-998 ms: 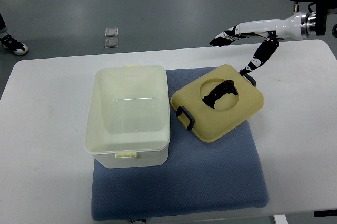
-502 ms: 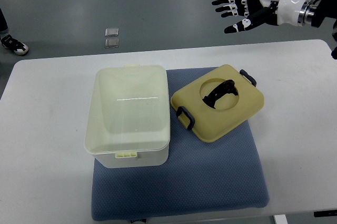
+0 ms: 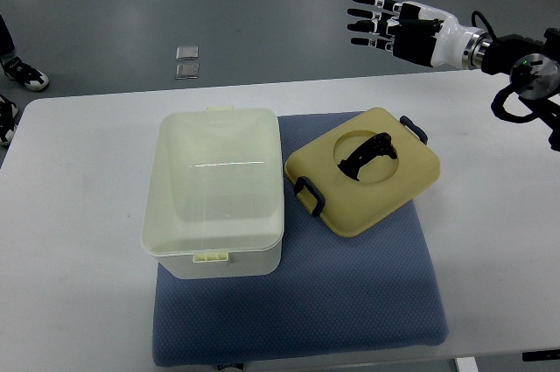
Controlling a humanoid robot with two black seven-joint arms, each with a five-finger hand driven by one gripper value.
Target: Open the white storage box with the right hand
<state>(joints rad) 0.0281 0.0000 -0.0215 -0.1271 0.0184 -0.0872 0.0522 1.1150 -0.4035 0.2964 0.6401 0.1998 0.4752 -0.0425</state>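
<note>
Box (image 3: 213, 188) sits lidless on the table (image 3: 70, 214), its lid (image 3: 360, 181) below my right robot hand (image 3: 394, 24), now lifted clear, fingers spread, empty: opening looks complete.

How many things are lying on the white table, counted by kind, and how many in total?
Storage box, white, open: 1
Lid, yellow with a dark handle: 1
Mat, blue: 1
Total: 3
The right hand hovers beyond the table's far edge with its fingers spread, holding nothing.
</note>
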